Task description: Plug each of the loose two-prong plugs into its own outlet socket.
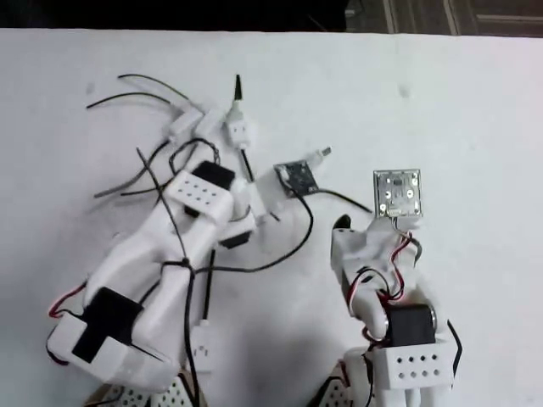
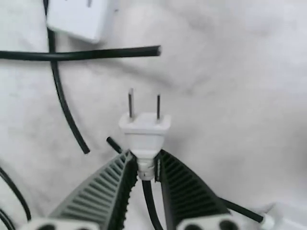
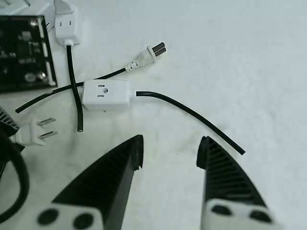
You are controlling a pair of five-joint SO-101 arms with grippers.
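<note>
Black cords (image 3: 187, 112) crossed beside the outlet socket (image 3: 106, 94); left fingers (image 2: 103, 187) clamped a white plug (image 2: 144, 129), right fingers (image 3: 108, 179) hovered apart near it.

High camera: fixed above, looking down over the whole table (image 1: 475, 102), farthest off. Left wrist camera: close, pointing along my left claw (image 2: 144, 157) to a plug (image 2: 144, 125). Right wrist camera: farther back, sharing that plug (image 3: 34, 130) at its edge.

The white plastic left arm (image 1: 153, 254) and right arm (image 1: 361, 250) carry black servo blocks (image 1: 410, 325), looping red and black wires (image 1: 399, 254) and plates (image 1: 416, 365) dotted with round holes. The left hand (image 2: 144, 160) has grey ribbed fingers (image 2: 103, 191); the right hand (image 3: 171, 151) has black ribbed fingers (image 3: 112, 177).
</note>
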